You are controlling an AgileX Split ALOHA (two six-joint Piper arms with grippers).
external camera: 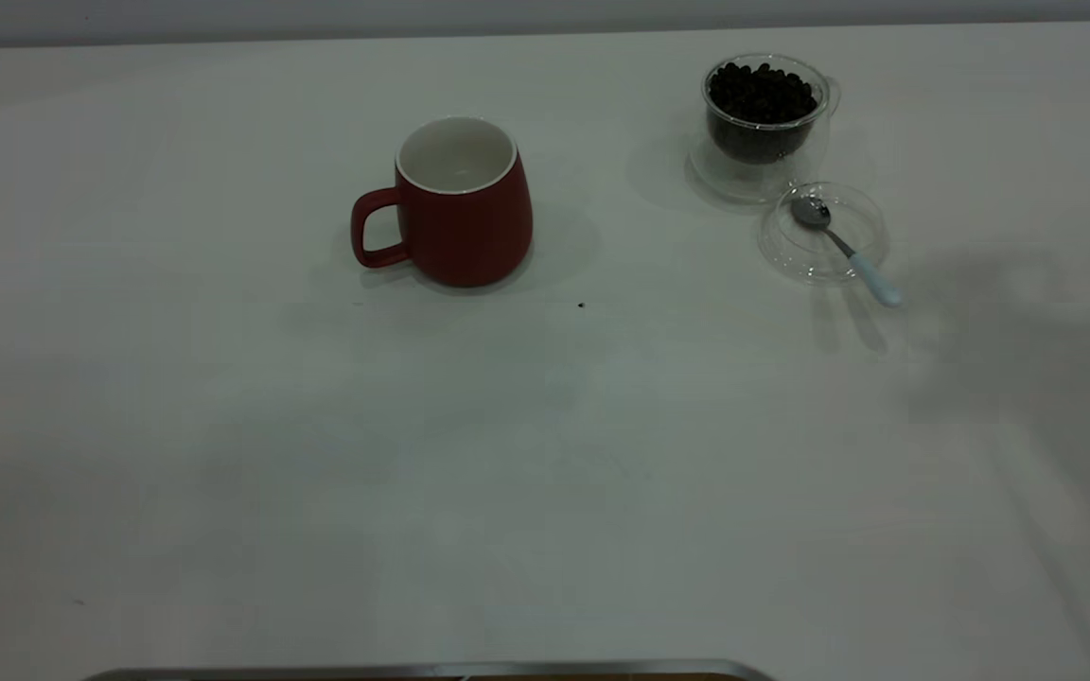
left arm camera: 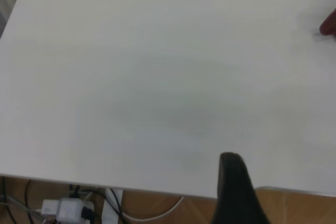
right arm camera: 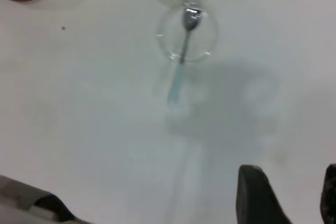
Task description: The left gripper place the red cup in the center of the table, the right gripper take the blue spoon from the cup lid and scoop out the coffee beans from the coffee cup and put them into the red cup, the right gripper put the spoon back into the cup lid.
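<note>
Standing upright on the table, the red cup sits a little left of the middle and toward the far side, handle pointing to the left arm's side, its white inside bare of beans as far as I can see. Whether that counts as the centre is a judgement call; to my eye it is close, so the first step looks either done or barely needed.

Off to the right, well apart from it, the coffee cup is heaped with the coffee beans. Just in front of it, edges nearly touching, lies the cup lid, and the blue spoon rests across it, metal bowl inside the disc, pale handle sticking out over the rim toward the near right.

So the scooping has not started: spoon untouched, beans all in the glass.

The right gripper hangs above the table on the near side of the spoon, its two fingers spread with nothing between them. The left gripper is out by the table's edge, far from the mug; only one finger shows, but it is open.
</note>
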